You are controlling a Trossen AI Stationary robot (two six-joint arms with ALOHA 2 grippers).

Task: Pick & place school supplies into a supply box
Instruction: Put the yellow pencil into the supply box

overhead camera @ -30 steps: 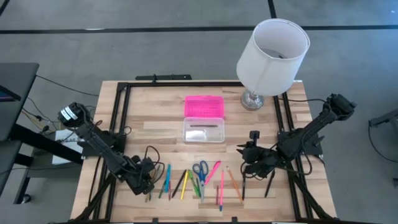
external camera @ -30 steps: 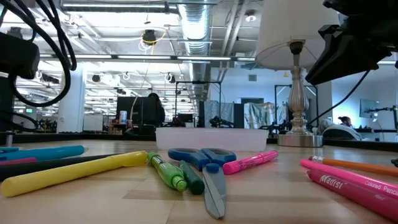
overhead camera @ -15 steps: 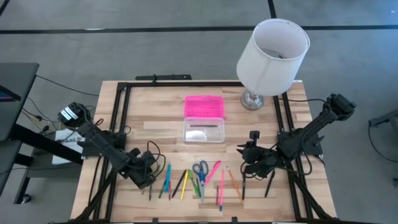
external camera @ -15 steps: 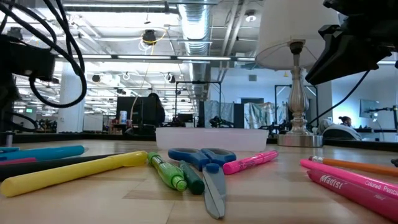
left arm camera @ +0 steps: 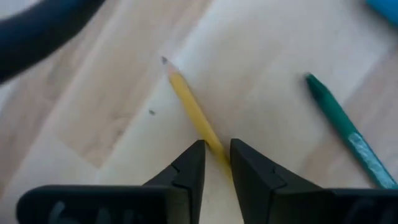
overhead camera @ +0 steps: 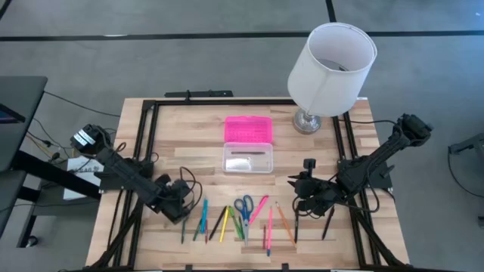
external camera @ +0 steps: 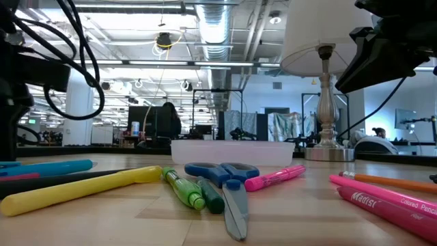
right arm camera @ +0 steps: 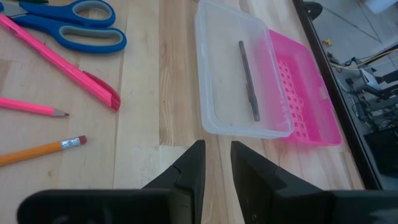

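Pens, pencils and blue-handled scissors (overhead camera: 243, 205) lie in a row near the table's front edge. The supply box stands behind them: a clear base (overhead camera: 247, 159) with one grey pen (right arm camera: 249, 81) lying in it, and the pink lid (overhead camera: 247, 129) open flat behind it. My left gripper (overhead camera: 180, 211) stands at the row's left end, pointing steeply down, closing on a yellow pencil (left arm camera: 186, 99). A green pen (left arm camera: 348, 137) lies beside it. My right gripper (right arm camera: 217, 162) hangs partly open and holding nothing at the row's right end, aimed at the box. My left gripper has the yellow pencil's shaft (left arm camera: 211, 140) between its two fingers. The fingers come from above, pointing steeply down, one on each side of the shaft. The pencil lies on the wood, its sharpened point (left arm camera: 165, 60) away from the fingers. Its other end is hidden under the gripper.
A lamp with a white shade (overhead camera: 330, 64) stands at the table's far right corner, close to the box. A black frame (overhead camera: 151, 113) runs around the tabletop. Bare wood lies between the row of supplies and the box.
My left gripper has moved a little toward the table's far edge and right, along the left end of the row, and has tipped more steeply downward. The supplies and my right arm have kept still.
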